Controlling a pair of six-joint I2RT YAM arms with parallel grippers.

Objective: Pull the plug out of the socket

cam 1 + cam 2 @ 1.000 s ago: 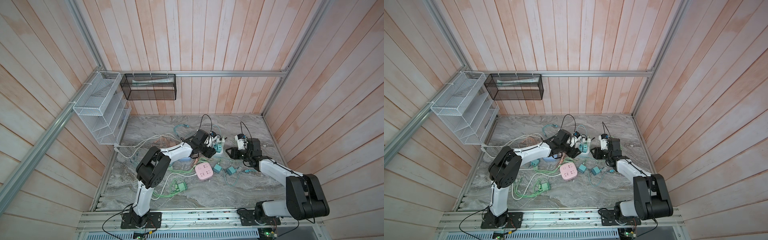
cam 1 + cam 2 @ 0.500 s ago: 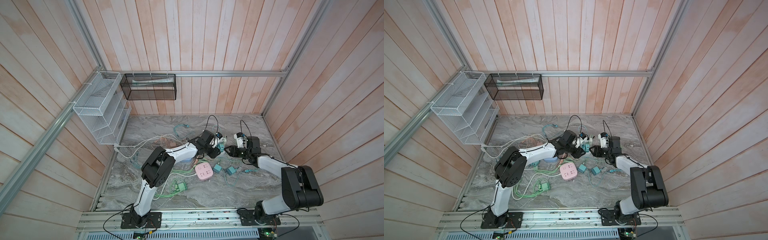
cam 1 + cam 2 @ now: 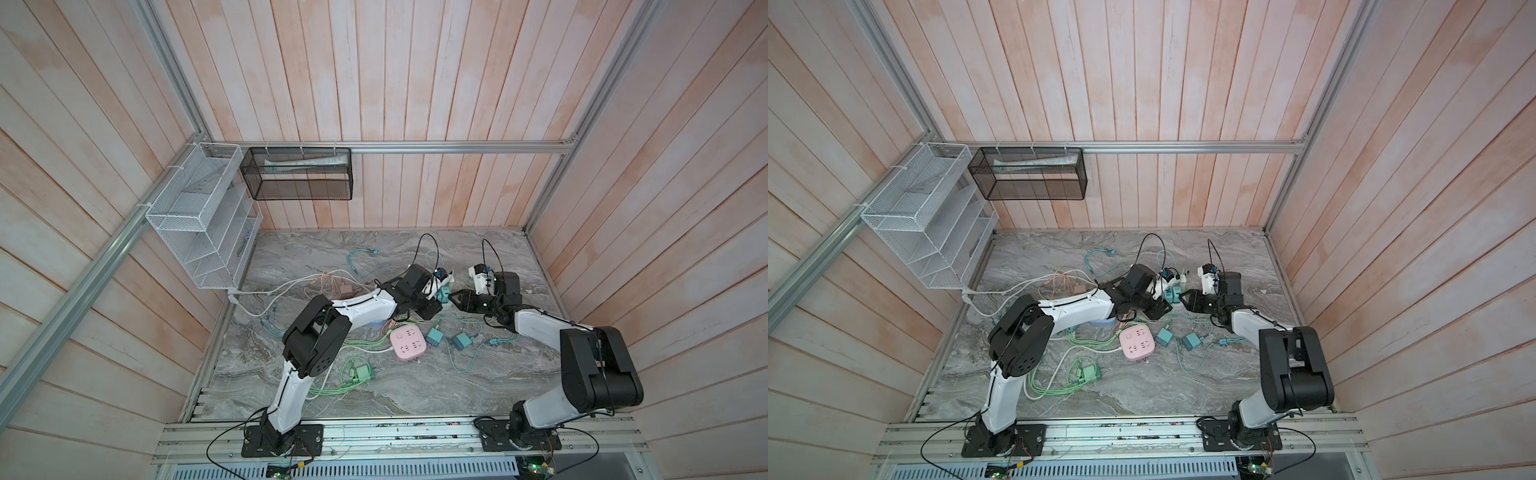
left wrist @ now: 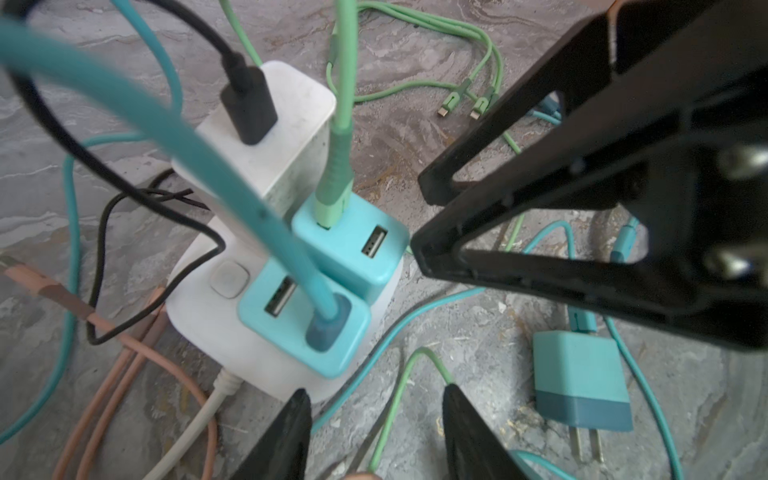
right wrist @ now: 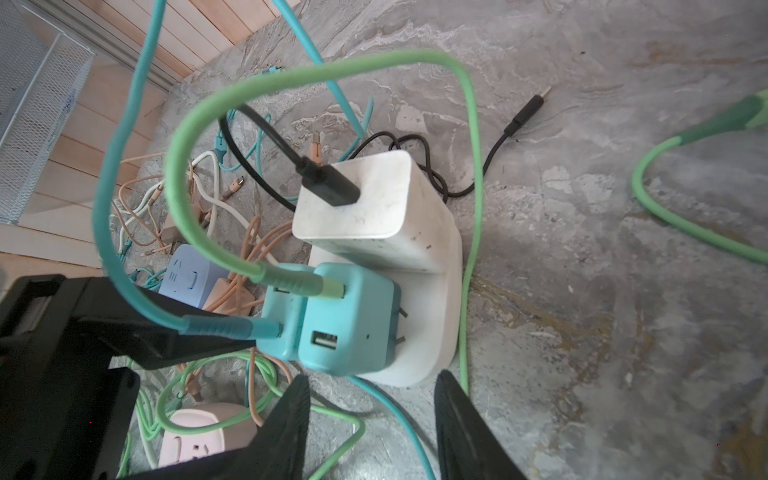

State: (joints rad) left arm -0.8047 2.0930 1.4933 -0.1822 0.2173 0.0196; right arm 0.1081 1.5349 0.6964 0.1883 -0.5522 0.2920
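Right wrist view: the teal charger plug (image 5: 349, 320) sits in the white power strip (image 5: 432, 316), prongs peeking out, and the right claw (image 5: 372, 376) gapes just short of it, lined up to straddle it! Left claw (image 4: 374, 390), fingers apart and empty, hovers at the strip's edge, probably to brace it. In a top view, the strip lies at one o'clock of the pink socket cube (image 3: 408, 341).

Three sockets (image 3: 408, 342) (one half hidden), four teal chargers (image 4: 349, 249), one white charger (image 4: 299, 120), perhaps one green charger (image 3: 362, 372).

Looping cables (image 5: 374, 58) over crowded socket (image 5: 428, 316)
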